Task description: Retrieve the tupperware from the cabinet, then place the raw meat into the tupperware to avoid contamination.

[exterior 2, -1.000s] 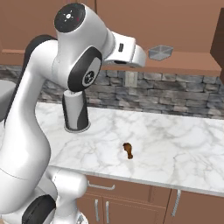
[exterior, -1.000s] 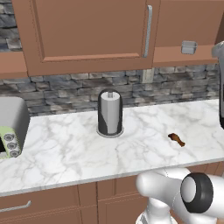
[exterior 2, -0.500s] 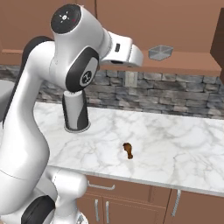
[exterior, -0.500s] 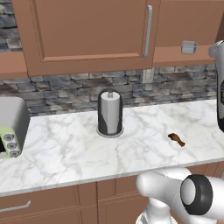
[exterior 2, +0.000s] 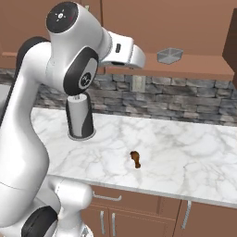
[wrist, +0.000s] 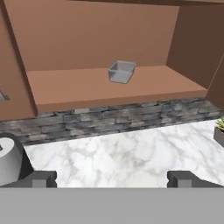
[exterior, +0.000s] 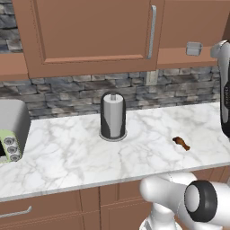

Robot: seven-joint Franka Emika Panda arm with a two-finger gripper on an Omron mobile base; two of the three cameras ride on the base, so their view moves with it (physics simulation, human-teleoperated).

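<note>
While my claw (wrist: 112, 178) stands with its two tips wide apart and nothing between them, it looks straight at the open shelf of the cabinet (wrist: 87, 39). One finger tip (wrist: 41, 178) sits low at one side of the hand view, the other at the opposite side; marble table (wrist: 127, 157) lies just beyond them.

Tupperware (wrist: 121, 71): upright on the cabinet shelf, grey, translucent, alone, well apart from my claw. Hand view gives its open top and rounded corners. Right base view shows the same container (exterior 2: 169, 55) on the shelf past the white end of my arm. Left base view catches it (exterior: 194, 48) small, at the far right, beside the closed cabinet door (exterior: 90, 33) with its vertical silver handle (exterior: 152, 31).

Raw meat (exterior: 181, 143): on the table, reddish-brown, thin end out; right base view shows it (exterior 2: 135, 159) near the front edge, below and well apart from the tupperware.

Paper towel roll (exterior: 112, 116): upright on the table by the stone backsplash (exterior: 67, 92); partly behind my arm in the right base view. Toaster (exterior: 12, 130): far left of the table in the left base view. Green plant (wrist: 218, 129) shows at the hand view's edge.
</note>
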